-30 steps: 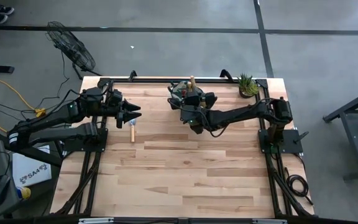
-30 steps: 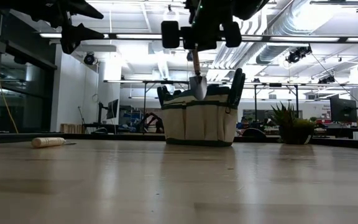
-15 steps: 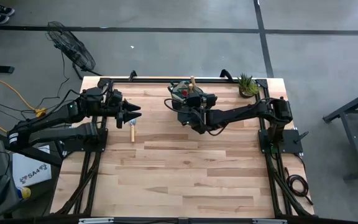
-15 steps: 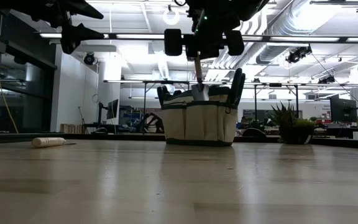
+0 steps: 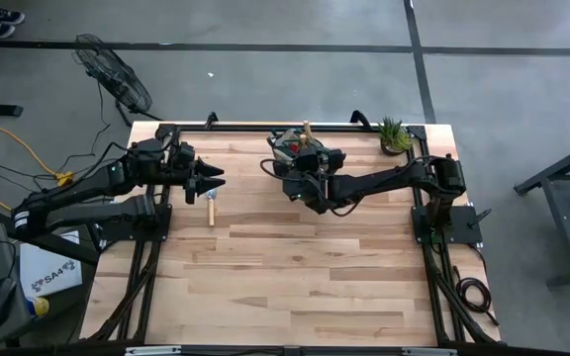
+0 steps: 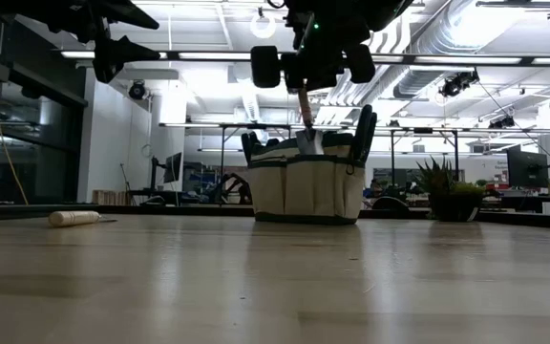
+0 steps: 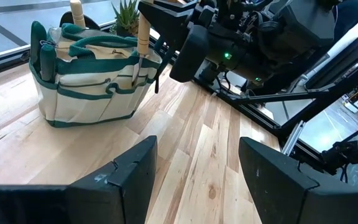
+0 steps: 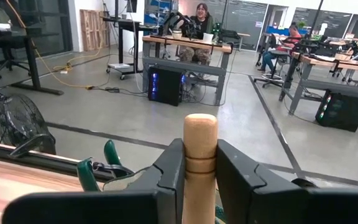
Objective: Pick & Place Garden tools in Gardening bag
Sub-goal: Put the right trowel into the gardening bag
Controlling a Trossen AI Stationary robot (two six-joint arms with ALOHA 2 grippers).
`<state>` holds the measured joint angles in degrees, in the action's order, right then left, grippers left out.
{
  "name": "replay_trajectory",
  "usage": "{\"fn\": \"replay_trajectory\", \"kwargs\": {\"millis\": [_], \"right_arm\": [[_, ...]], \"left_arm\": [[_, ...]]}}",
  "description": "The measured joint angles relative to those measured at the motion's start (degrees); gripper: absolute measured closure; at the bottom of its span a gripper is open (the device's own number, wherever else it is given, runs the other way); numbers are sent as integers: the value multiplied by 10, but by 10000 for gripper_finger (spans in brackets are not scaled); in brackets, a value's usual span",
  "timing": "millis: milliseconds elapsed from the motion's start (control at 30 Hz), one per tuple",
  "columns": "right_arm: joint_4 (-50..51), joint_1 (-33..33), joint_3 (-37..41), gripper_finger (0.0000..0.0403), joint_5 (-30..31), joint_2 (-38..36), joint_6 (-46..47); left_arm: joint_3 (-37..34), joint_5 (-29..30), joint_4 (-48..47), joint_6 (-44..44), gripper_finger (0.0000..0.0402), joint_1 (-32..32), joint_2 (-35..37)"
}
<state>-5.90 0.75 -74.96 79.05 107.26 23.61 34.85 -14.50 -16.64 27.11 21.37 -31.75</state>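
The beige gardening bag with green trim stands at the table's far middle; it also shows in the low view and the left wrist view. My right gripper is above it, shut on a wooden-handled trowel whose silver blade dips into the bag's top. Green handles and another wooden handle stick up out of the bag. A wooden-handled tool lies flat on the table at the left. My left gripper is open and empty, raised just beyond that tool. My right gripper pinches the trowel's wooden handle between its two fingers, a little below the handle's rounded top end, which sticks up past them. The fingers lie about level, across the handle. The trowel hangs upright, blade down, at the bag's open top.
A small potted green plant stands at the far right corner. Dark frame rails run along the table's edges. The near half of the wooden table holds no objects. People sit at desks in the room beyond.
My right gripper has gone down over the bag with the trowel, which stays upright. Its blade, which hung above the bag's rim before, now reaches into the bag's top.
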Motion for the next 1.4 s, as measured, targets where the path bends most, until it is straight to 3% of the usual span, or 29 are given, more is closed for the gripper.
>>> {"fn": "replay_trajectory", "kwargs": {"millis": [633, 1133, 1400], "right_arm": [[2, 1, 0, 317, -28, 0, -1], [1, 1, 0, 313, -27, 0, -22], [1, 2, 0, 312, -57, 0, -23]], "left_arm": [[0, 0, 0, -3, 179, 0, 0], [0, 0, 0, -2, 179, 0, 0], [0, 0, 0, -2, 179, 0, 0]]}}
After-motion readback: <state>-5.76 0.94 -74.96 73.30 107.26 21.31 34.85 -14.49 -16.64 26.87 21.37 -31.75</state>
